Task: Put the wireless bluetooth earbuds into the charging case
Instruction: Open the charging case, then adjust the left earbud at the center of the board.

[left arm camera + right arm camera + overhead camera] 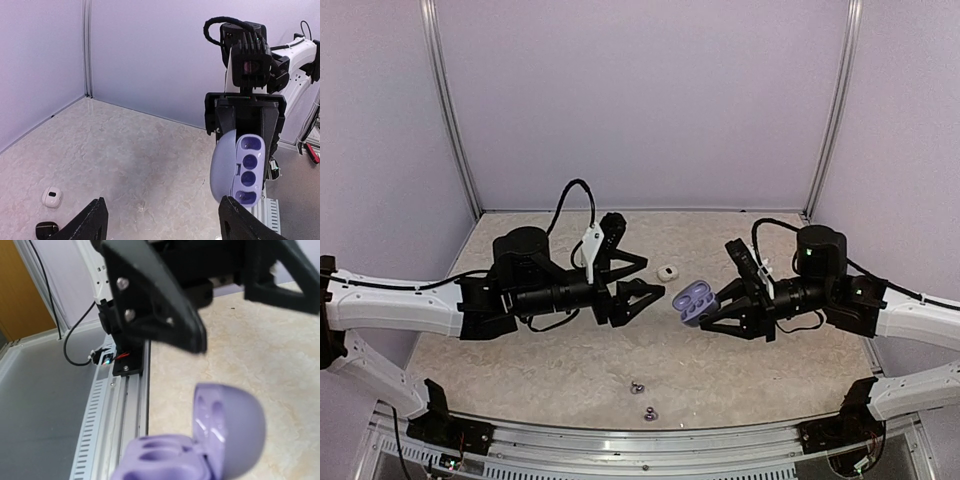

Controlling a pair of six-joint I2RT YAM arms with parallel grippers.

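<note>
**Plainly, the case was held open but no earbud was in hand**

Overhead, the right end effector was closed on the lavender charging case and held it off the bench, right of centre in the frame. Its lid was hinged open and the sockets were turned toward the other arm. In the left wrist view those sockets looked empty, so by my reading nothing had been inserted yet.

The left end effector faced the case from just beside it. Its fingers were spread wide and nothing was between them.

The wireless bluetooth earbuds I could make out were two tiny silvery-grey ones. They lay on the bench at lower centre of the overhead frame, near the front rail and well apart from both end effectors. A small white case sat on the bench just beyond the left fingertips.

I judged the step in hand to be fetching the first earbud. The next move would call for the left arm to swing down and back toward the lower centre. There it would need to settle its open fingers around one earbud and close gently, since so small and rounded a piece could easily squirt out. The right arm would need to keep the case steady with its sockets exposed.
</note>
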